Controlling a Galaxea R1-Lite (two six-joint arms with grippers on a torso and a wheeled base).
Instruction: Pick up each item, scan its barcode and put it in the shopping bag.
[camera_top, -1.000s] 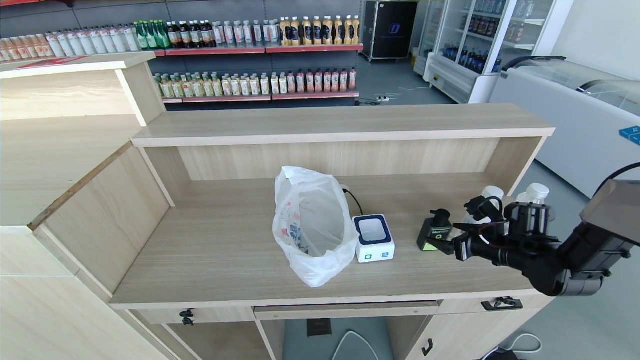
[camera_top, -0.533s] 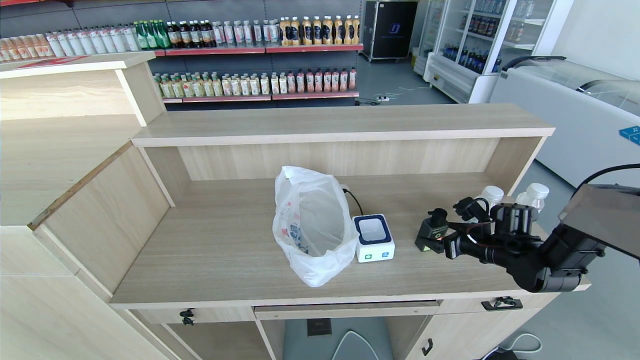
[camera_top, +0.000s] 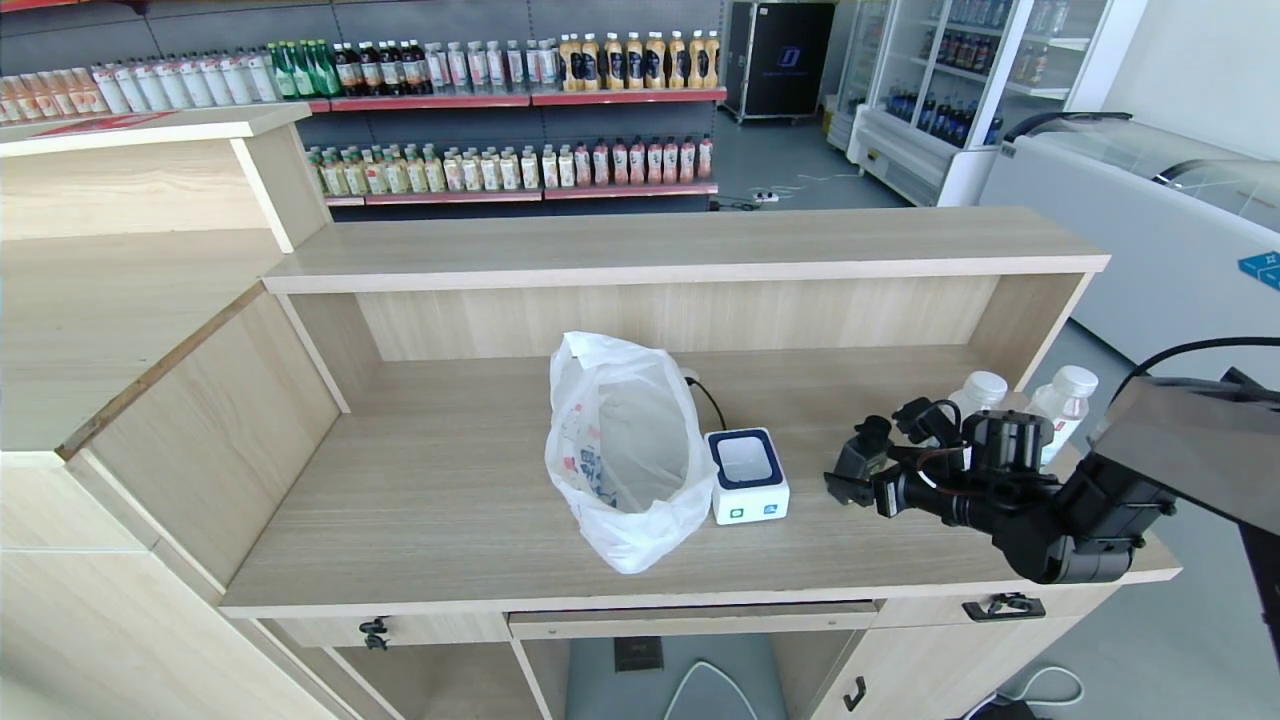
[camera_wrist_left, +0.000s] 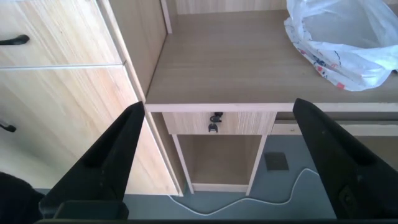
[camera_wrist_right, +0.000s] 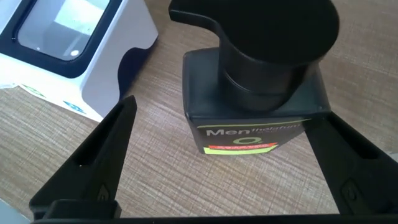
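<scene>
Black pump bottle (camera_wrist_right: 255, 81) on the tabletop (camera_top: 450, 500) just beside the white scanner (camera_top: 748, 475), right end effector (camera_top: 855, 458) spread either side of it, not pinching, shopping bag (camera_top: 625, 450) open beyond the scanner, left end effector (camera_wrist_left: 219, 111) spread wide off the tabletop's front edge

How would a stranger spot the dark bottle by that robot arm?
On the wooden checkout counter, find the white barcode scanner beside the shopping bag. To the robot's right of it stands a black pump bottle, at the open right gripper. Unlike the two white-capped bottles behind it, it is dark with a yellow-green label.
</scene>
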